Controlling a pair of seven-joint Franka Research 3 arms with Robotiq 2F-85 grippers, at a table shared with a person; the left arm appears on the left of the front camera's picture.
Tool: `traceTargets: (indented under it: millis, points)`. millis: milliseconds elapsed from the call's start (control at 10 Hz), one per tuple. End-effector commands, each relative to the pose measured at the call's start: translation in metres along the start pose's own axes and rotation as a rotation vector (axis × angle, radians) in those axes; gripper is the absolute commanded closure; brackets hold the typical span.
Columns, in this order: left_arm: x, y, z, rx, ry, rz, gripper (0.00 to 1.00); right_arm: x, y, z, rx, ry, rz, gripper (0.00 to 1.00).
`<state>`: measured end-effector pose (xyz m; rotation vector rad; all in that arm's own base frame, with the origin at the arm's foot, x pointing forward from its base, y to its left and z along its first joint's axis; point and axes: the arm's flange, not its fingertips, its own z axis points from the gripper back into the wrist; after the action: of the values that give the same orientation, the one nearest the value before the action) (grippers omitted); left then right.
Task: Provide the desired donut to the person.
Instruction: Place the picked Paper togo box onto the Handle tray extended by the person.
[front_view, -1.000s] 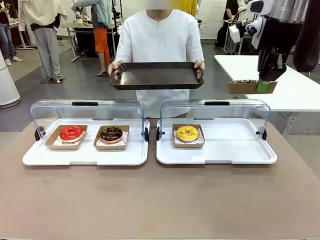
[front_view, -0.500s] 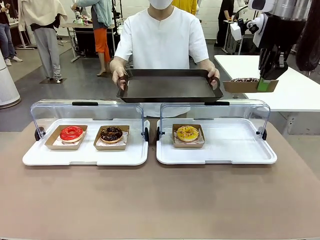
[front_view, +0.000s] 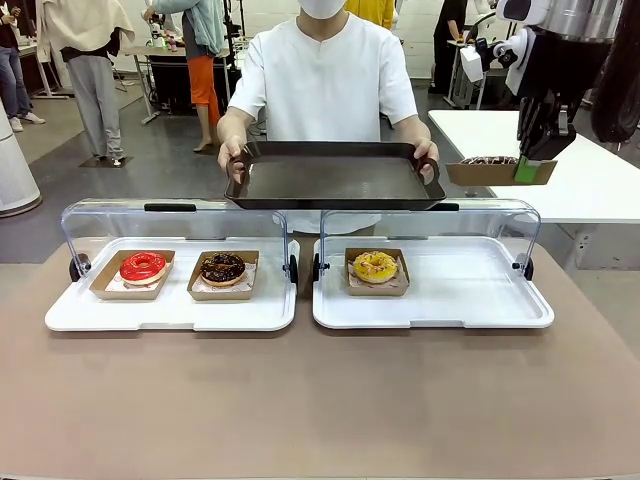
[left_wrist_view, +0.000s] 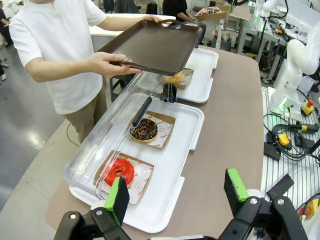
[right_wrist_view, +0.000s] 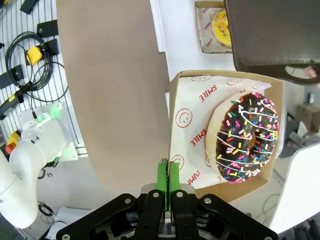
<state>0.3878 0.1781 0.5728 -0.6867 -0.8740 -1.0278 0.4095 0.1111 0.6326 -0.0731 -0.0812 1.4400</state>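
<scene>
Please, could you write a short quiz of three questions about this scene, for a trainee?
1. True or false: the right gripper is shut on the box of the sprinkled donut.
2. Which donut lies in the case on the robot's right? A red, B yellow, C chocolate.
3. Fill in: the person holds a dark ____ with both hands.
Key: 1 true; 2 B, the yellow donut; 3 tray.
</scene>
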Motion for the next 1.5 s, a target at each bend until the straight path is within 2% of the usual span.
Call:
traceTargets:
  millis: [0,900,1200,1400]
  points:
    - [0.001,-0.001,0.001,-0.003,-0.002,-0.002,0.00,0.000,0.003,-0.002,0.000,0.005,-0.012,1.00]
    - [0.001,-0.001,0.001,-0.003,-0.002,-0.002,0.00,0.000,0.000,0.000,0.000,0.000,0.000,0.98]
    - [0.001,-0.001,0.001,-0.003,-0.002,-0.002,0.00,0.046,-0.016,0.042,-0.125,-0.019,-0.007,0.98]
    - [0.001,-0.001,0.001,-0.003,-0.002,-0.002,0.00,0.086,-0.027,0.048,-0.163,-0.046,0.060,0.98]
